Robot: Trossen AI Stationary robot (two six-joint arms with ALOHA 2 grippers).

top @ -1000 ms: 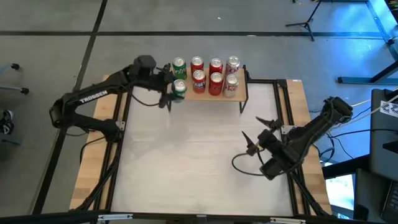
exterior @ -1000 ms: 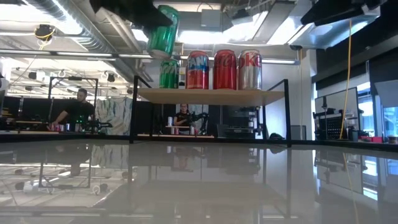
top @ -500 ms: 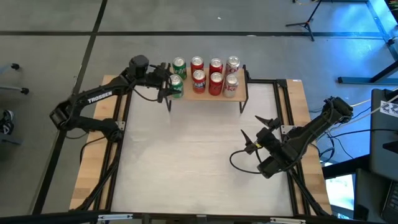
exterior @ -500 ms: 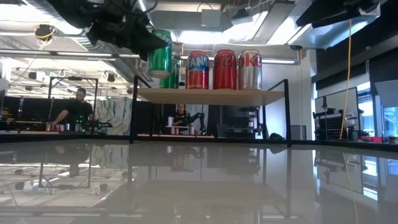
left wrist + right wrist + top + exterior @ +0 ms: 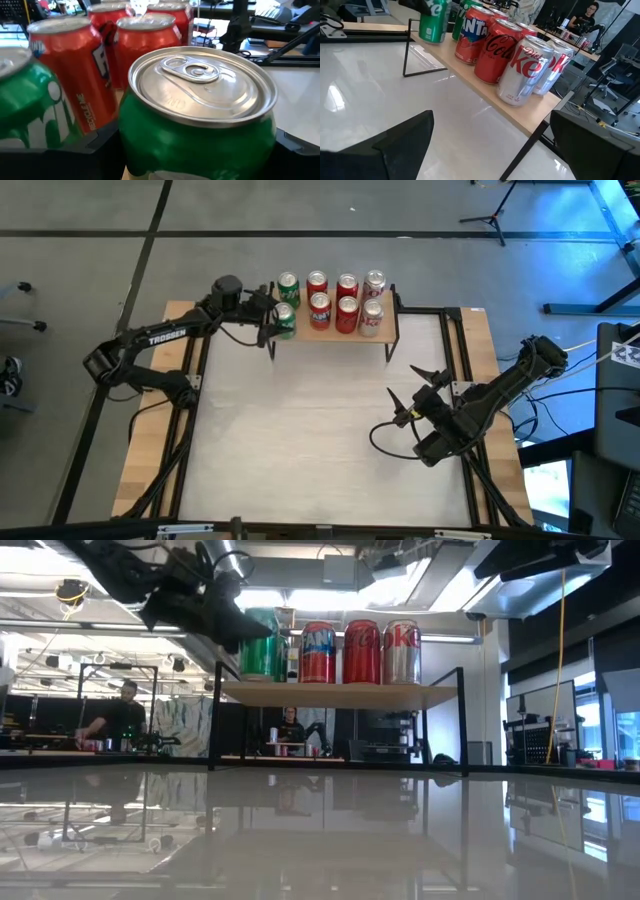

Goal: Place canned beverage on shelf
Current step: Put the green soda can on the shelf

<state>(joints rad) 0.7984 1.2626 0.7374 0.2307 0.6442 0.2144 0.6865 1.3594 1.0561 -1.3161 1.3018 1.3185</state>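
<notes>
My left gripper [image 5: 277,320] is shut on a green can [image 5: 286,321] at the left end of the shelf [image 5: 385,330], a light-wood top on thin black legs. In the low view the can [image 5: 262,645] stands upright with its bottom level with the shelf top [image 5: 340,693]. Several other cans stand on the shelf: a green one [image 5: 288,285] behind it and red ones [image 5: 319,308] and silver ones [image 5: 371,316] beside it. My right gripper [image 5: 410,393] is open and empty over the table's right side. My left gripper pinches the green can's side wall [image 5: 150,150] between its two fingers, one on each side, below the rim. The fingers [image 5: 97,147] come about level from the table's left. The can is upright; whether its bottom rests on the shelf top I cannot tell.
The held can stands close to the red Fanta can [image 5: 75,75] and the rear green can [image 5: 25,110]. The white table [image 5: 300,440] lies bare in front of the shelf. Black frame rails [image 5: 195,380] run along its sides. People sit in the room beyond.
My left gripper has gone down with the green can at the shelf's left end. The can was tilted and well above the shelf; now it is upright with its bottom at the shelf top. The gripper stays shut on it.
</notes>
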